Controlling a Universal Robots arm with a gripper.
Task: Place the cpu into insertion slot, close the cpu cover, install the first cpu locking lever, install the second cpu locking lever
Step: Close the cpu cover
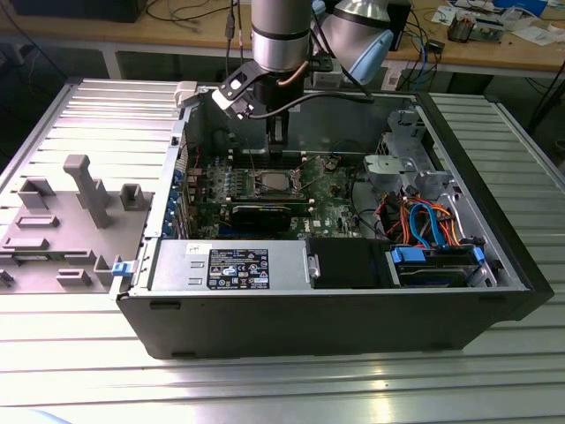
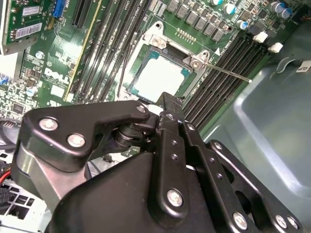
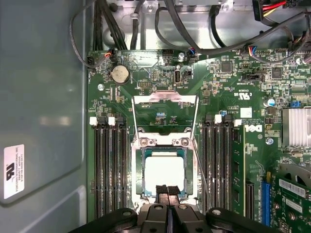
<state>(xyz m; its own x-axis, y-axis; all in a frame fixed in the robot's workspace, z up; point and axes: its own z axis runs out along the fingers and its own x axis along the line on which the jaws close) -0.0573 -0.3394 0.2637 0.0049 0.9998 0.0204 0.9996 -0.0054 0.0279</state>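
Observation:
The cpu (image 3: 164,171) lies flat in the insertion slot (image 3: 136,174) of the green motherboard, its silver top showing bright in both wrist views (image 2: 159,77). The cpu cover (image 3: 165,98) stands swung open beyond the slot, with the board visible through its square window. A thin locking lever (image 3: 201,167) sticks out unlatched beside the socket, also seen as a rod (image 2: 228,73). My gripper (image 3: 167,189) is shut with nothing between its fingers, its tips just above the cpu's near edge. In the exterior view the gripper (image 1: 278,146) hangs straight over the socket (image 1: 274,183).
The open computer case (image 1: 494,265) surrounds the board with its walls. Black memory slots (image 3: 109,165) flank the socket. A black card (image 1: 265,215) sits in front of the socket, a power supply (image 1: 234,265) nearer still, cables and drive bays (image 1: 424,221) toward the exterior view's right.

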